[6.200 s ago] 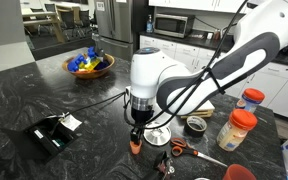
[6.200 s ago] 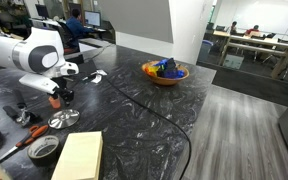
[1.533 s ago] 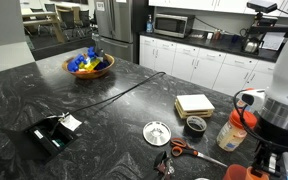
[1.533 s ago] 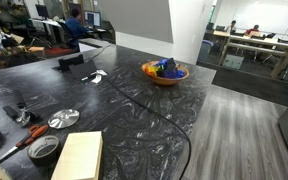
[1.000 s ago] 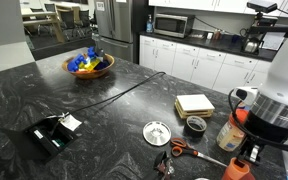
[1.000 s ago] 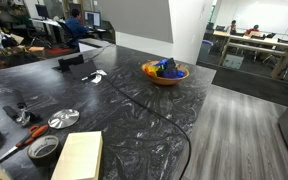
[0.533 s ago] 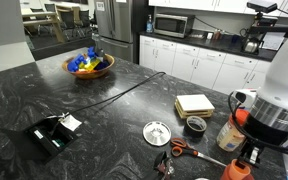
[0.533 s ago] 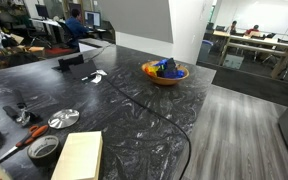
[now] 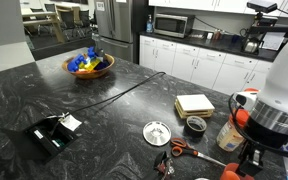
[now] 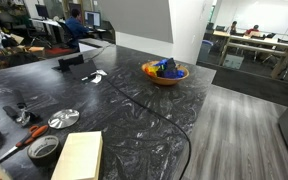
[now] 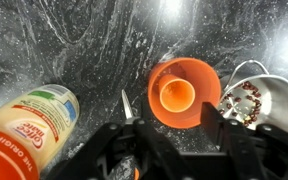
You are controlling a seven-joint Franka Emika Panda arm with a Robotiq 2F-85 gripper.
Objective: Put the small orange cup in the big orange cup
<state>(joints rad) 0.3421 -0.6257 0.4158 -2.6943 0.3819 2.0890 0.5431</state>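
Note:
In the wrist view the small orange cup (image 11: 175,94) sits upright inside the big orange cup (image 11: 183,92), which stands on the dark marble counter. My gripper (image 11: 184,138) hangs just above them, its two black fingers spread apart with nothing between them. In an exterior view my gripper (image 9: 252,160) is at the counter's front right corner, over the big orange cup (image 9: 231,172), of which only the rim shows at the frame's bottom edge. The small cup is visible there. My arm is out of the second exterior view.
A jar with an orange lid (image 11: 34,125) lies beside the cup, a metal bowl (image 11: 256,100) on its other side. Scissors (image 9: 189,150), a metal lid (image 9: 157,132), a roll of black tape (image 9: 195,124), a yellow pad (image 9: 194,104), jars (image 9: 236,128) and a bowl (image 9: 89,64) are on the counter.
The small orange cup that was between my fingers half a second ago is no longer held. My fingers have opened. Since the earliest pictures the arm has moved sideways and up.

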